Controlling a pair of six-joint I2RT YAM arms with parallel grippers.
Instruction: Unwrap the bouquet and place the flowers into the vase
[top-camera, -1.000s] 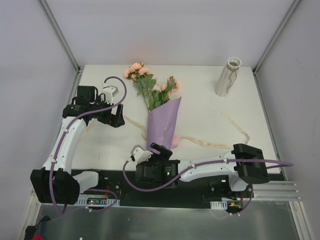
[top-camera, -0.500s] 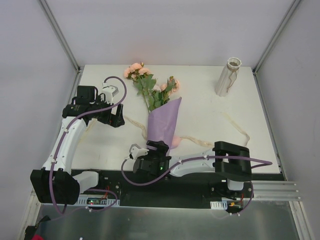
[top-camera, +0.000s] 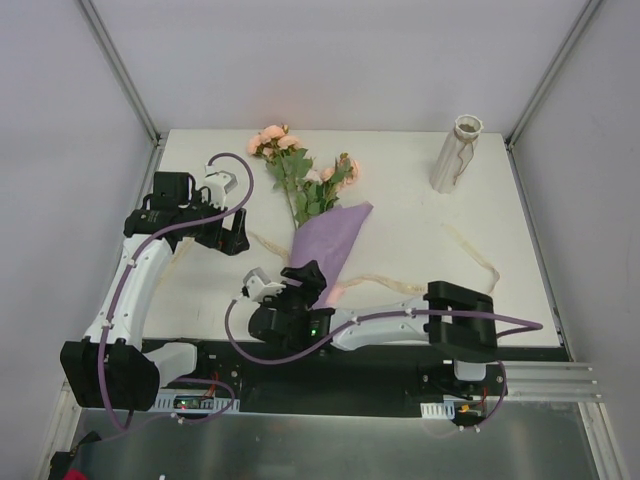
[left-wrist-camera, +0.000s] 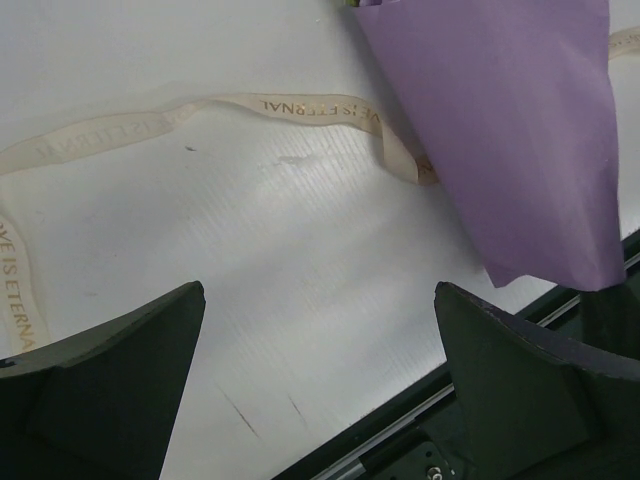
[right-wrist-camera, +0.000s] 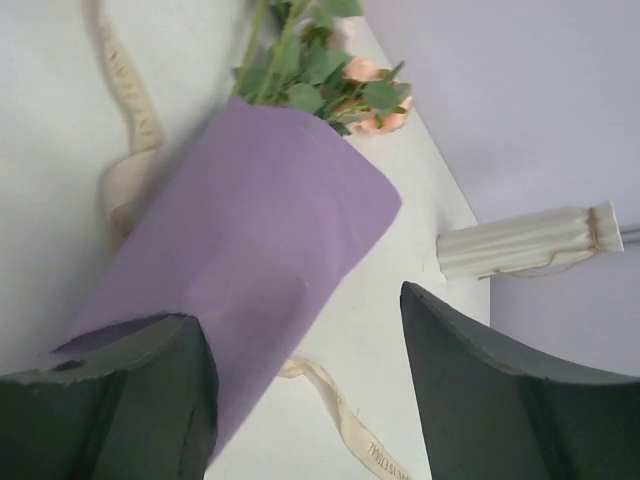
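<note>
The right end effector (right-wrist-camera: 305, 340) has its fingers apart, with the narrow tip of the bouquet (top-camera: 328, 243) lying between them on the worktop (top-camera: 410, 215). The flowers (top-camera: 290, 160) spill out ahead. The left end effector (left-wrist-camera: 320, 330) hangs spread wide farther left over the ribbon (left-wrist-camera: 200, 108), and the vase (top-camera: 455, 152) stands upright far ahead to the right.

White matte surface (top-camera: 500, 200), plain pale grey walls (top-camera: 330, 60) behind and at both sides, aluminium posts (top-camera: 120, 70) at far corners, black strip (top-camera: 390, 385) along near edge, grey metal sheet (top-camera: 330, 445) below
</note>
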